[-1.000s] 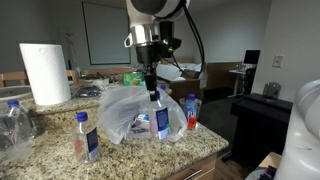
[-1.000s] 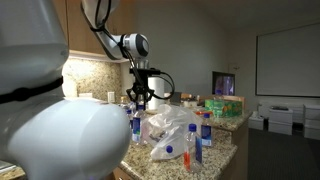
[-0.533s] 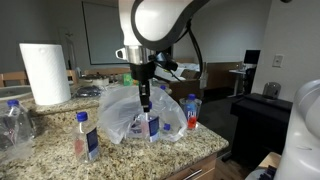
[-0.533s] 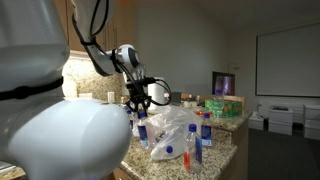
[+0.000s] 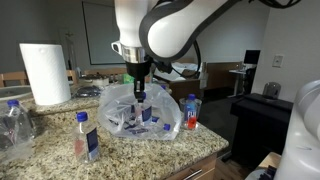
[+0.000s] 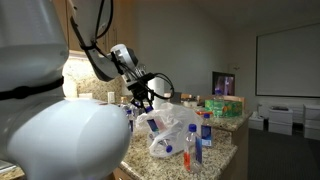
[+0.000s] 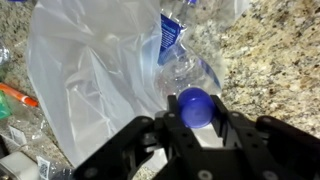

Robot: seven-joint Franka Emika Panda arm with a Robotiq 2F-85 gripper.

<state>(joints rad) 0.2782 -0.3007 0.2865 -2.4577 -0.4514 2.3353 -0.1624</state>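
My gripper (image 7: 196, 112) is shut on the blue cap (image 7: 195, 103) of a clear water bottle (image 7: 183, 68) with a blue label. The bottle hangs tilted below the fingers, inside the mouth of a crumpled clear plastic bag (image 7: 90, 80). In both exterior views the gripper (image 5: 138, 90) (image 6: 143, 100) points down over the bag (image 5: 140, 118) (image 6: 172, 132) on the granite counter (image 5: 120, 155), and the held bottle (image 5: 143, 112) (image 6: 152, 124) leans within the plastic. The bottle's lower end is blurred by the bag's folds.
Two more small bottles stand on the counter, one (image 5: 87, 137) near the front edge and one (image 5: 191, 112) beside the bag. A paper towel roll (image 5: 45, 72) stands at the back. Another pack of bottles (image 5: 12, 125) lies at the counter's end. An orange item (image 7: 15, 97) lies beside the bag.
The arm has shifted sideways, moving the bottle within the bag's opening. The bottle now hangs tilted. The jaws have stayed shut on the cap.
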